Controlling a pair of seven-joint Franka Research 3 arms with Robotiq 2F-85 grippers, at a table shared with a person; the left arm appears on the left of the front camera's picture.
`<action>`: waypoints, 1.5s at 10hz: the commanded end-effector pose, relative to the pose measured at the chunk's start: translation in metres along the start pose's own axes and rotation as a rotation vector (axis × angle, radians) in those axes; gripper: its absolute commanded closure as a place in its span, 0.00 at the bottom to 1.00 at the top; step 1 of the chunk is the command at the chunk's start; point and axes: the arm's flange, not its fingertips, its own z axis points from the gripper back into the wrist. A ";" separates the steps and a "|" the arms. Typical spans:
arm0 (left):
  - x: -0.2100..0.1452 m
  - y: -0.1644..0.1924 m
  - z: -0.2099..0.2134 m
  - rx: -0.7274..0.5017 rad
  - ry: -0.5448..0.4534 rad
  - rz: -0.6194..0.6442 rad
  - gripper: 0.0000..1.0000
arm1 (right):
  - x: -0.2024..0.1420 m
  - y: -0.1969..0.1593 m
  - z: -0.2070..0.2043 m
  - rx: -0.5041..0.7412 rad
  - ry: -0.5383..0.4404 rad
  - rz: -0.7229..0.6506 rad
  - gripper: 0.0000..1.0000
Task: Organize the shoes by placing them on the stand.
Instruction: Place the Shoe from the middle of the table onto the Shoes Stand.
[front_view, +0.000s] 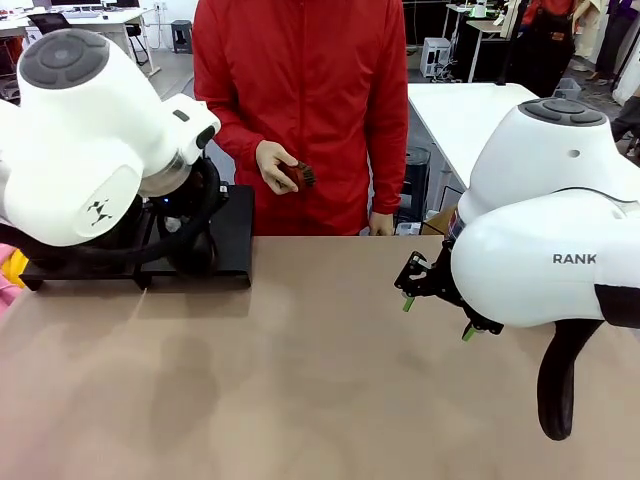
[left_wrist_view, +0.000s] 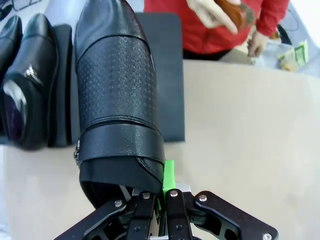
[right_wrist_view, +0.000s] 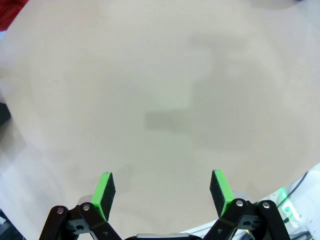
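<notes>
Here we go: my left gripper (left_wrist_view: 161, 186) is clamped tight on the heel rim of a black shoe (left_wrist_view: 117, 90), the leather pinched between my fingers and 1 green pad (left_wrist_view: 169, 172) showing against the outside of the collar. This shoe has a perforated upper and a wide strap across the instep, and its toe points away from me toward the person. It lies lengthwise over the matte black stand (left_wrist_view: 169, 75), with the heel end out past the stand's near edge, above the table (left_wrist_view: 250, 150). I cannot tell whether the sole is touching the platform. Beside it on the stand are 2 more: a smooth shoe (left_wrist_view: 32, 80) just alongside, and a second shoe (left_wrist_view: 7, 42) cut off by the picture's edge. From the front, my left arm covers most of that, and a corner of the stand shows near the table's far edge. On the other side, my right gripper (right_wrist_view: 162, 192) hangs released, jaws wide apart, both green pads above the tan tabletop and gripping nothing. In the front view it sits right of the middle, well apart from the stand. Across the table, a person in a red jacket (front_view: 300, 90) holds a small brown brush (front_view: 302, 175) in 1 hand (front_view: 272, 165) at waist height, the other hand (front_view: 380, 222) down by the table's edge.
</notes>
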 end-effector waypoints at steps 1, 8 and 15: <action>0.024 -0.004 -0.022 0.015 -0.054 -0.042 1.00 | 0.003 0.002 0.001 0.016 0.012 0.017 0.00; 0.064 0.045 -0.084 0.091 -0.076 -0.204 1.00 | 0.003 0.002 0.001 0.016 0.012 0.017 0.00; 0.062 0.053 -0.095 0.150 -0.014 -0.323 1.00 | 0.003 0.002 0.001 0.016 0.012 0.017 0.00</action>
